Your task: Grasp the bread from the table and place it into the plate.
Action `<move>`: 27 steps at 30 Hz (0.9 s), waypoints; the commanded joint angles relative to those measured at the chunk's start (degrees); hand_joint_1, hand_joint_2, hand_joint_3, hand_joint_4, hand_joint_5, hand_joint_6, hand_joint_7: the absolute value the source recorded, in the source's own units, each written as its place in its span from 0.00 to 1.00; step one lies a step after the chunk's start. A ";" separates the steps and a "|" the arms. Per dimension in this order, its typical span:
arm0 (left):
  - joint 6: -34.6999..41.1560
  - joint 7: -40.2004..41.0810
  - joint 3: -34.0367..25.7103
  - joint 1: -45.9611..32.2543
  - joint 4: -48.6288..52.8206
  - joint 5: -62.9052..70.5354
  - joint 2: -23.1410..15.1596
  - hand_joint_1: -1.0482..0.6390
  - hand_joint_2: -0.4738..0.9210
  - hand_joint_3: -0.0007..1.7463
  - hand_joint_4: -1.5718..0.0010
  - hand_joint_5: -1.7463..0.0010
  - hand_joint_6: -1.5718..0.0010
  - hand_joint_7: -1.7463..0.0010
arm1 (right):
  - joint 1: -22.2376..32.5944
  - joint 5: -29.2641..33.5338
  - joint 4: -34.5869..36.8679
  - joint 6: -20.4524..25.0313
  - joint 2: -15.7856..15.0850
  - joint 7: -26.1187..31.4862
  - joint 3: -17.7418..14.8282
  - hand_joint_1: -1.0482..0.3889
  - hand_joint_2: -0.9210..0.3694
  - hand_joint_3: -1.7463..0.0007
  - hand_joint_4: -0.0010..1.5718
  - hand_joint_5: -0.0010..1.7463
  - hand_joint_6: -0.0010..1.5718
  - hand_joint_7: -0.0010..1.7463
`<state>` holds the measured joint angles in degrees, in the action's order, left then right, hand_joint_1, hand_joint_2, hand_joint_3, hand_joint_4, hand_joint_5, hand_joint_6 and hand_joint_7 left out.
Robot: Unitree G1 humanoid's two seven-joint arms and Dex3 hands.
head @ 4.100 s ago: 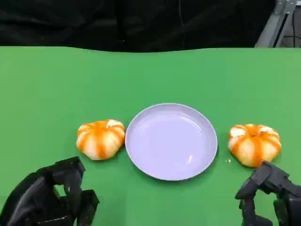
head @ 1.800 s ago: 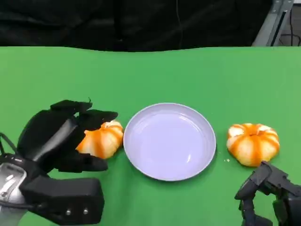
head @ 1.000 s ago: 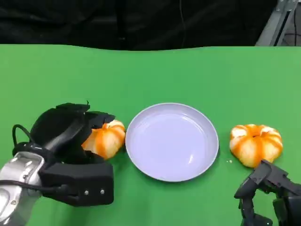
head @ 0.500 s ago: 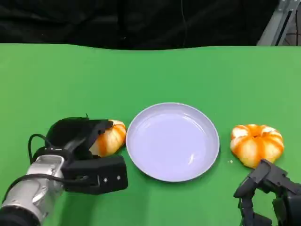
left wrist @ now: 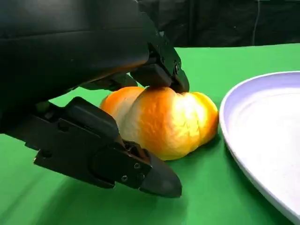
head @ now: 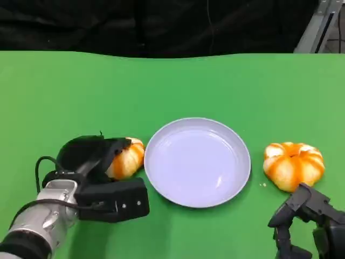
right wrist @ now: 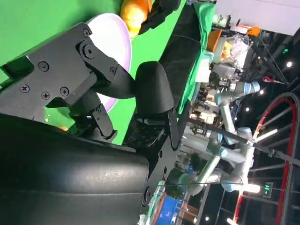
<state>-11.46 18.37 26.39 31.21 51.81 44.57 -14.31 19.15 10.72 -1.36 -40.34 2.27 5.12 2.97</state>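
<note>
Closing in over the last few seconds, my left hand (head: pixel 91 156) has come from its rest at the near left corner up to the bread (head: pixel 127 157) lying at the plate's nine o'clock, and it now wraps that loaf from the outer side. From the left wrist camera I see one finger (left wrist: pixel 161 70) touching the crown of the bread (left wrist: pixel 161 119) and another finger (left wrist: pixel 112 157) lying low along its near flank, so I judge the hand to be curled around the loaf with contact on top, though whether the squeeze is firm I cannot tell. The loaf sits on the green table (head: pixel 172 86), just beside the rim of the plate (head: pixel 197 162), not yet lifted. A second bread (head: pixel 293 164) lies at the plate's three o'clock, and my right hand (head: pixel 304 224) rests just near of it, fingers curled in and holding nothing. For the task, this means the reach is done and the grasp is nearly set; what remains is to lift and carry the loaf toward three o'clock, a short way over the rim into the plate.
</note>
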 commanded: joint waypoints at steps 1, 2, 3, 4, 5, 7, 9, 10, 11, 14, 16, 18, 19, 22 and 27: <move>-0.74 2.04 0.98 -0.58 1.33 -0.13 -0.94 0.43 1.00 0.03 0.50 0.95 0.50 0.97 | -0.03 -0.50 0.00 -0.80 -0.51 0.28 -0.27 0.65 0.33 0.29 0.54 1.00 0.48 0.87; -0.75 2.84 0.91 -0.58 1.49 -0.26 -0.82 0.47 1.00 0.05 0.47 0.94 0.47 0.96 | -0.14 -0.67 0.21 -1.03 -0.53 0.25 -0.27 0.65 0.33 0.29 0.54 1.00 0.48 0.87; -1.18 4.82 0.53 -0.67 1.60 -0.56 -0.62 0.50 1.00 0.06 0.45 0.94 0.45 0.96 | -0.18 -0.74 0.28 -1.01 -0.56 0.20 -0.27 0.65 0.33 0.29 0.54 1.00 0.48 0.87; -1.69 6.34 0.09 -0.76 1.65 -0.99 -0.48 0.52 1.00 0.09 0.39 0.86 0.37 0.95 | -0.23 -0.76 0.36 -1.02 -0.58 0.19 -0.28 0.65 0.33 0.28 0.54 1.00 0.49 0.87; -2.09 7.32 -0.13 -0.77 1.77 -1.31 -0.40 0.53 1.00 0.10 0.43 0.73 0.32 0.96 | -0.26 -0.74 0.39 -1.01 -0.60 0.19 -0.29 0.65 0.33 0.28 0.54 1.00 0.49 0.87; -3.32 9.43 -0.98 -0.65 2.08 -2.54 -0.28 0.55 1.00 0.13 0.52 0.37 0.23 0.93 | -0.44 -0.64 0.80 -1.44 -0.58 0.36 -0.40 0.65 0.34 0.27 0.54 1.00 0.49 0.86; -3.93 10.37 -1.16 -0.47 2.50 -3.05 -0.25 0.55 1.00 0.14 0.57 0.21 0.20 0.90 | -0.54 -0.60 1.03 -1.70 -0.56 0.42 -0.46 0.65 0.34 0.27 0.54 1.00 0.49 0.86; -4.44 11.82 -1.57 -0.25 2.91 -3.37 -0.18 0.55 1.00 0.14 0.58 0.18 0.20 0.90 | -0.49 -0.58 1.02 -1.70 -0.67 0.37 -0.52 0.65 0.34 0.27 0.54 1.00 0.49 0.86; -4.86 12.93 -1.88 -0.05 3.27 -3.61 -0.13 0.57 0.99 0.16 0.59 0.07 0.36 0.50 | -0.46 -0.57 1.00 -1.70 -0.75 0.33 -0.57 0.64 0.34 0.27 0.54 1.00 0.49 0.86; -6.19 14.56 -2.92 0.41 3.79 -5.00 -0.04 0.59 1.00 0.17 0.61 0.01 0.58 0.08 | -0.15 -0.41 0.50 -1.11 -0.59 0.41 -0.58 0.64 0.34 0.28 0.54 1.00 0.49 0.86; -6.77 14.17 -3.73 0.48 3.38 -6.21 -0.06 0.60 1.00 0.18 0.61 0.00 0.61 0.02 | -0.02 -0.51 0.32 -0.88 -0.56 0.34 -0.55 0.64 0.34 0.28 0.54 1.00 0.49 0.87; -6.80 13.37 -4.63 0.53 2.20 -7.43 -0.28 0.60 0.99 0.18 0.62 0.00 0.63 0.00 | 0.04 -0.65 0.29 -0.90 -0.72 0.17 -0.56 0.64 0.34 0.28 0.54 1.00 0.49 0.87; -7.25 13.62 -4.86 0.68 1.53 -7.53 -0.67 0.59 0.99 0.18 0.63 0.00 0.64 0.01 | 0.05 -0.61 0.32 -1.02 -0.77 0.17 -0.59 0.64 0.34 0.29 0.54 1.00 0.48 0.87; -8.65 14.11 -5.74 1.02 0.14 -8.01 -1.31 0.59 1.00 0.20 0.63 0.00 0.64 0.01 | 0.00 -0.33 0.40 -1.43 -0.88 0.25 -0.65 0.64 0.33 0.29 0.54 1.00 0.48 0.87; -10.14 14.54 -7.24 1.69 -1.88 -8.98 -1.33 0.60 0.88 0.40 0.62 0.00 0.63 0.00 | -0.13 -0.97 0.63 -1.66 -1.01 -0.07 -0.59 0.65 0.32 0.29 0.54 1.00 0.48 0.87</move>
<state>-20.30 31.86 20.16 31.35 51.18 36.21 -14.45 18.82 10.53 -0.69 -41.26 2.07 5.13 2.71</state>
